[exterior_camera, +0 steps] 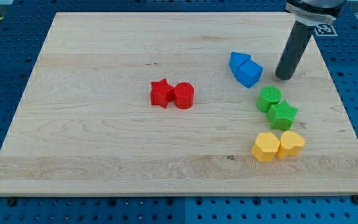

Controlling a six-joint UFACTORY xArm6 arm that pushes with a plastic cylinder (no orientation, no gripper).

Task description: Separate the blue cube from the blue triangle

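Observation:
The blue cube (250, 73) and the blue triangle (237, 60) sit touching each other in the board's upper right part, the triangle to the upper left of the cube. My tip (284, 76) rests on the board just to the right of the blue cube, a short gap away from it. The dark rod rises from the tip toward the view's top right.
A red star (161, 93) and a red cylinder (184, 95) touch near the middle. A green cylinder (269, 99) and a green star (283, 115) lie below the blue pair. A yellow hexagon (266, 147) and a yellow heart (291, 144) lie lower right. The wooden board (104, 155) lies on a blue pegboard.

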